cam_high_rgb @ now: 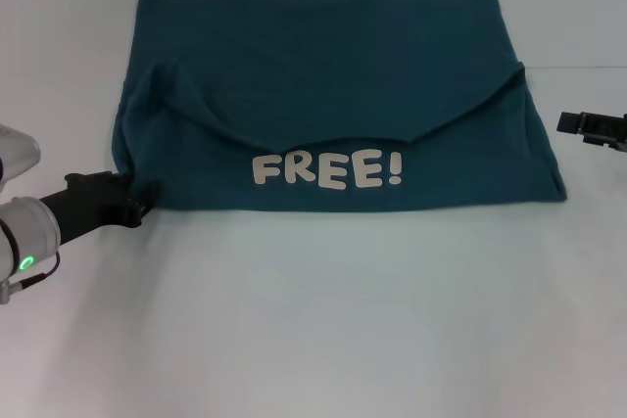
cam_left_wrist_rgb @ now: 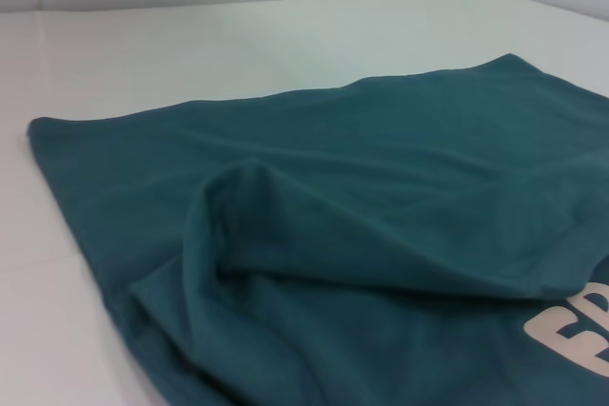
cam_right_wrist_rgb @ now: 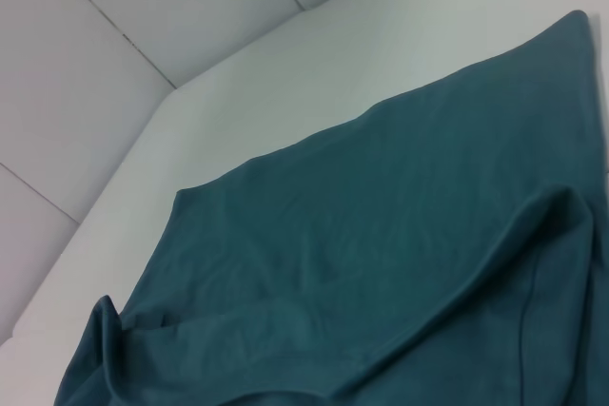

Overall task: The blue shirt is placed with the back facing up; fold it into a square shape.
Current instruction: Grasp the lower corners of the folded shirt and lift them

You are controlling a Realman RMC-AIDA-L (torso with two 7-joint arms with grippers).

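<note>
Blue shirt [cam_high_rgb: 333, 85] lies half-folded on the counter [cam_high_rgb: 323, 320]; my left tool [cam_high_rgb: 137, 205] touches its corner, grip unclear, so I'd fold slowly, edges matched

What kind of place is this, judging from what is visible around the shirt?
Probably a lab or test bench, not a home. The blue shirt lies on a plain white table, white panel walls stand behind it, and the left pincer and right pincer flank it.
</note>
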